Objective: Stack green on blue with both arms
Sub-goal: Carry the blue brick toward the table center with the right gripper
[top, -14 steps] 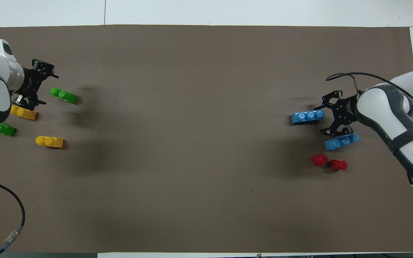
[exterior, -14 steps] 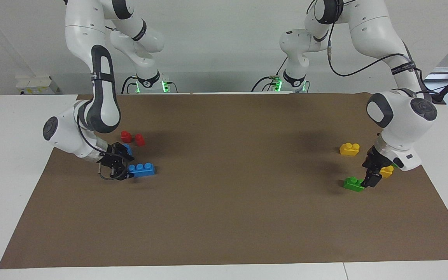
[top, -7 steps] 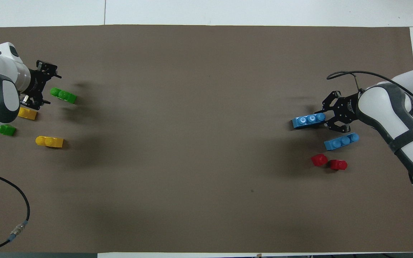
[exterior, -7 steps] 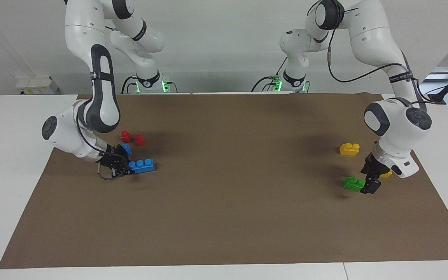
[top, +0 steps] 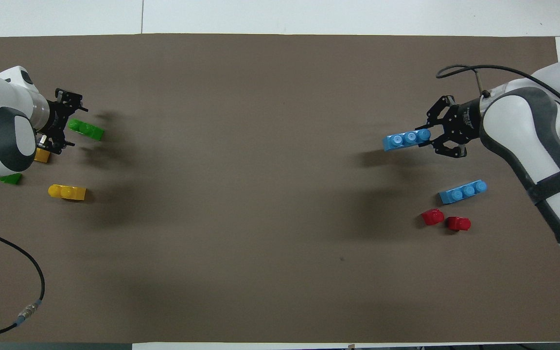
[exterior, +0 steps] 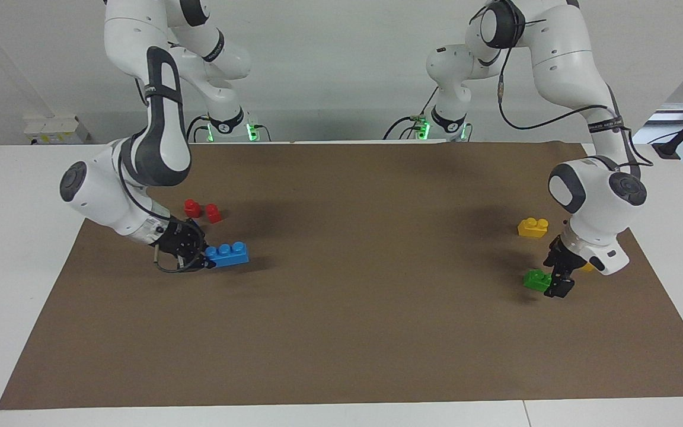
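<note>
Three-stud blue brick (exterior: 228,254) lifted, tilted; two-stud green brick (exterior: 536,279) flat on mat.

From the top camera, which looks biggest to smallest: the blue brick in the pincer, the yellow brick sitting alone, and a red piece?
1. Held blue brick, longest, though it's raised toward the camera.
2. Lone yellow brick.
3. Red piece, smallest.

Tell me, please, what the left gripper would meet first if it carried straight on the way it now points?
The left gripper points at the green brick on the mat, so it would meet that brick first; whether its fingers already touch it is unclear.
</note>
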### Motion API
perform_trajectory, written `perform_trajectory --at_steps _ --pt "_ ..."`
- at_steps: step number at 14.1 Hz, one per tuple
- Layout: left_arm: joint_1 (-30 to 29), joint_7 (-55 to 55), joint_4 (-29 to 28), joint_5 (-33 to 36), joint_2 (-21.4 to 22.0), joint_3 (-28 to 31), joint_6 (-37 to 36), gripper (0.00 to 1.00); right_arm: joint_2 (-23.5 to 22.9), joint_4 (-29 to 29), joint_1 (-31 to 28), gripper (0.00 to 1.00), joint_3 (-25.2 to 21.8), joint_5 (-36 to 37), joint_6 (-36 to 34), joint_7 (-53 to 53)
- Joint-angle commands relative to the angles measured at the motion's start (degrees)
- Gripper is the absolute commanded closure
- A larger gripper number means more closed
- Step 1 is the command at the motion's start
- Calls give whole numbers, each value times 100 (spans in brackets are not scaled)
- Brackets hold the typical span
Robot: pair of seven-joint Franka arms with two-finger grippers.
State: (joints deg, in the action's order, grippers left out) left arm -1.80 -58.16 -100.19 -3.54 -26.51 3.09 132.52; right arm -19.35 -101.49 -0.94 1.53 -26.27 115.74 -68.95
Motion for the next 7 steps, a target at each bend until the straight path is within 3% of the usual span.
perform_trajectory --at_steps 1,5,7 --pt "-14 -55 -141 -86 67 -10 151 16 36 51 575 100 -4 -168 62 -766" --pt "-23 -73 -133 -94 67 -10 212 97 45 -19 1331 100 -4 -300 579 -1522" --pt "-31 -64 -115 -94 58 -10 274 100 71 -116 1718 100 -4 -309 957 -1822"
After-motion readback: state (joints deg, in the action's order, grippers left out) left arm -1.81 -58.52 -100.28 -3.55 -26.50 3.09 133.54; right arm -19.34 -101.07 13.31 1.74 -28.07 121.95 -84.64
